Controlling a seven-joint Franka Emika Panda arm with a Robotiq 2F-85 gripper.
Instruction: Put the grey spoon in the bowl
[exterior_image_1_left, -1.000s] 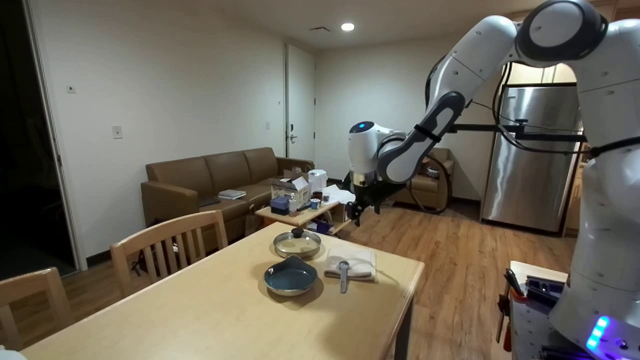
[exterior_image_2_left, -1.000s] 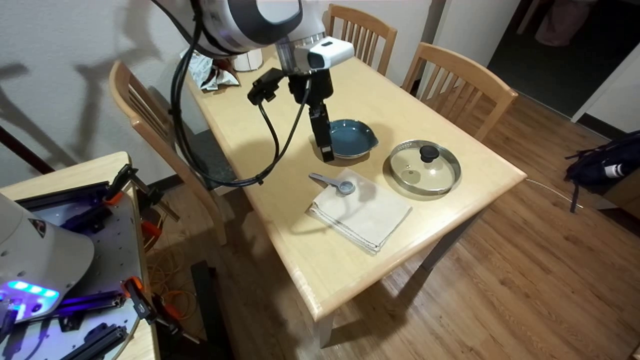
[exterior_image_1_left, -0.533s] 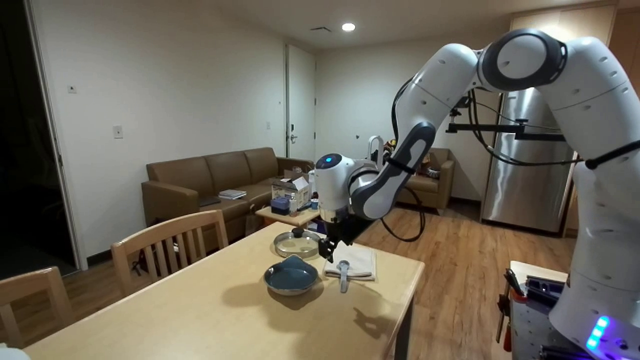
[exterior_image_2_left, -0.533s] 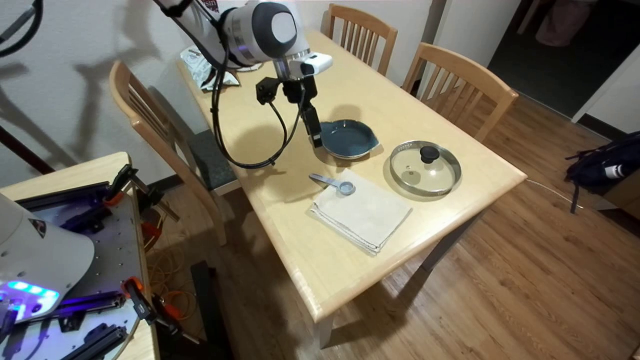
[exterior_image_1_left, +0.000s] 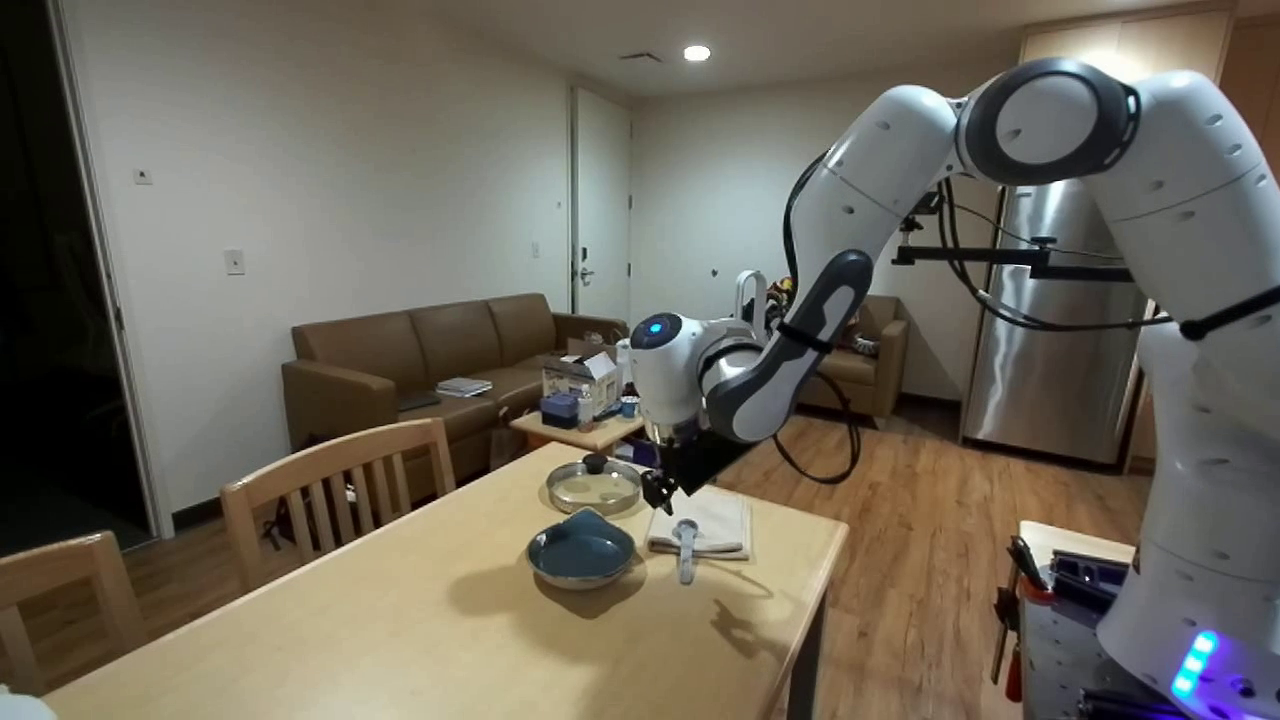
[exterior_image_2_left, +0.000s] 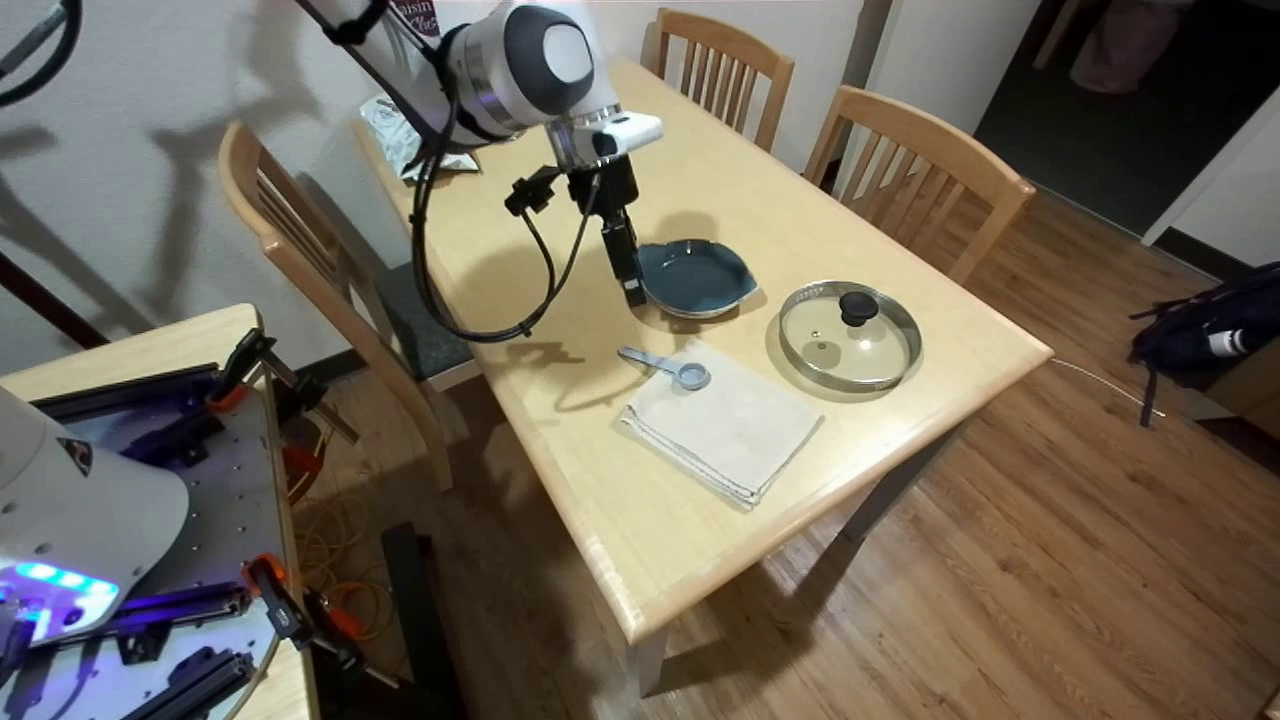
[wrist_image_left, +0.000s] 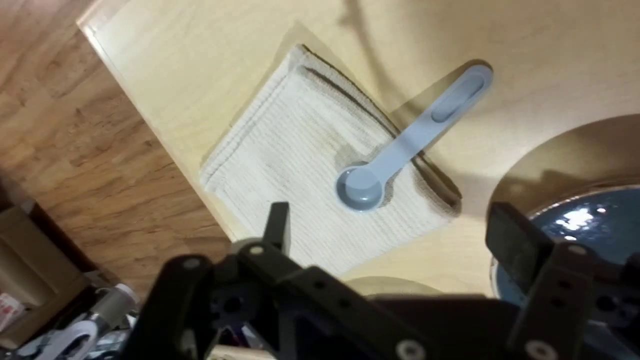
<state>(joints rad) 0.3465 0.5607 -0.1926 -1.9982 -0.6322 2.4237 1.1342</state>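
Note:
The grey spoon (wrist_image_left: 407, 145) is a small blue-grey scoop. Its round cup rests on a folded white cloth (wrist_image_left: 295, 145) and its handle reaches past the cloth's edge over the table. It also shows in both exterior views (exterior_image_1_left: 686, 555) (exterior_image_2_left: 665, 365). The round blue bowl (exterior_image_2_left: 700, 278) stands beside the cloth and looks empty (exterior_image_1_left: 582, 552). In the wrist view the bowl (wrist_image_left: 615, 215) is partly behind one finger and cut by the frame edge. My gripper (wrist_image_left: 390, 215) is open with nothing between its fingers. It hangs above the table near the bowl and cloth (exterior_image_1_left: 660, 497) (exterior_image_2_left: 635, 295).
A glass lid with a black knob (exterior_image_2_left: 850, 340) lies on the table beside the bowl and cloth; it shows in both exterior views (exterior_image_1_left: 594, 490). Wooden chairs (exterior_image_2_left: 920, 165) stand along the table (exterior_image_2_left: 570, 460). A foil bag (exterior_image_2_left: 395, 135) lies at the far end.
Over the first half second the arm came down and across, bringing the gripper lower over the table. Since then it has shifted only slightly. The spoon, bowl, cloth and lid have not moved.

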